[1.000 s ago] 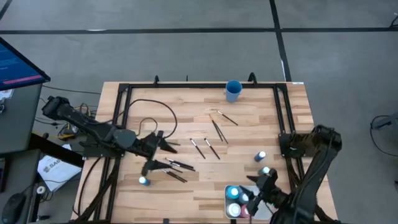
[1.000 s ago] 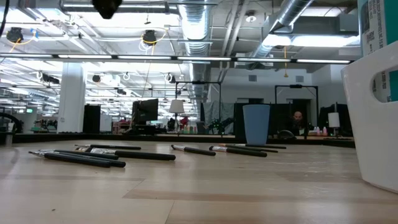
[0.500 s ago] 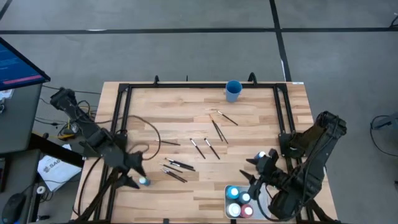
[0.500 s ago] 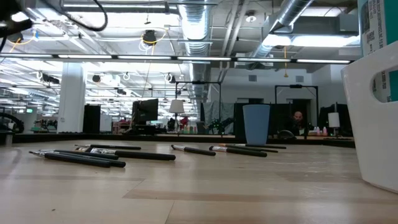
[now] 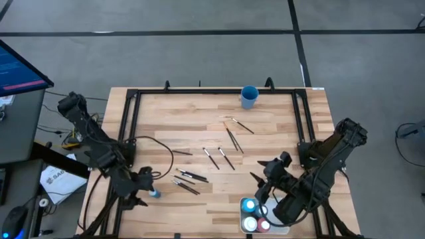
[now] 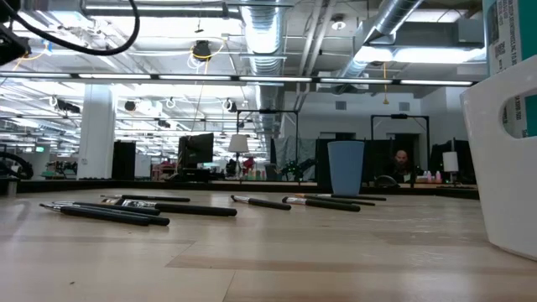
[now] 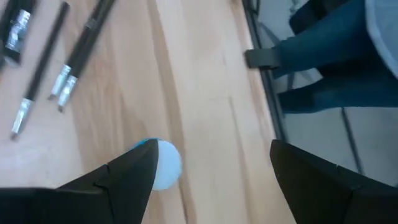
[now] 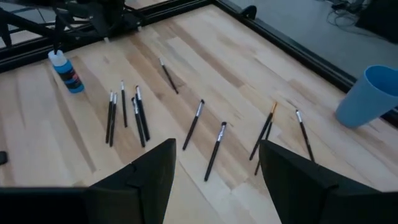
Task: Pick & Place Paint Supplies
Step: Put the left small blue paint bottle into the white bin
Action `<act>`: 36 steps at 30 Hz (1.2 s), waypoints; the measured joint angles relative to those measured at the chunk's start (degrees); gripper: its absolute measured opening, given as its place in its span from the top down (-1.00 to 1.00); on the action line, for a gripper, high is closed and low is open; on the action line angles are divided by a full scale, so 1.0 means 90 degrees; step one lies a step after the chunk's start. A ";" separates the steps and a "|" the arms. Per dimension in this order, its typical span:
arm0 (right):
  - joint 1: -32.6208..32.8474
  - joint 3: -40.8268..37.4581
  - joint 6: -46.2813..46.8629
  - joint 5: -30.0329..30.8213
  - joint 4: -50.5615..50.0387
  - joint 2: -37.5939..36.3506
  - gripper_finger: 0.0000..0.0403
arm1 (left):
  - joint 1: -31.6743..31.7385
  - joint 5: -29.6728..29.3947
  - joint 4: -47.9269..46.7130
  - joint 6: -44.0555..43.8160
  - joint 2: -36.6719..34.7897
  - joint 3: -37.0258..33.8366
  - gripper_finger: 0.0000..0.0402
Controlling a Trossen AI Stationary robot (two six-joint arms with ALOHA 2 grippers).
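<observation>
The left gripper [image 5: 143, 189] hangs spread beside a blue bottle [image 5: 154, 193] standing near the table's [image 5: 199, 119] left front edge, not touching it. The right gripper [image 5: 264, 178] is spread and empty above the tray [image 5: 243, 216], which holds 4 bottles [image 5: 250, 206]. Brushes [image 5: 188, 178] lie scattered mid-table, well short of the cup [image 5: 249, 97].

No text, label or number could be read with certainty. A white box [image 5: 56, 179] on the floor left of the table bore dark lettering too small to make out. The monitor [image 5: 20, 66] at the left edge showed blurred lines. A label [image 6: 509, 38] at the low view's right edge carried illegible print.
</observation>
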 joint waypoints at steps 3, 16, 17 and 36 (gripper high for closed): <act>-0.0052 0.0000 -0.0006 -0.0207 0.0025 0.0000 -0.11 | 0.0000 -0.0154 0.0011 0.0056 0.0050 0.0002 -0.50; -0.0054 0.0000 -0.0003 -0.0253 0.0215 0.0000 -0.11 | 0.0002 -0.0711 -0.0489 0.0023 0.0050 0.0009 -0.50; -0.0054 0.0000 -0.0002 -0.0253 0.0214 0.0000 -0.11 | 0.0002 -0.0698 -0.0505 0.0020 0.0055 0.0000 -0.50; -0.0155 -0.0002 0.0441 -0.0238 0.0211 0.0000 -0.11 | 0.0005 -0.0679 -0.0740 -0.4545 0.0057 -0.0010 -0.50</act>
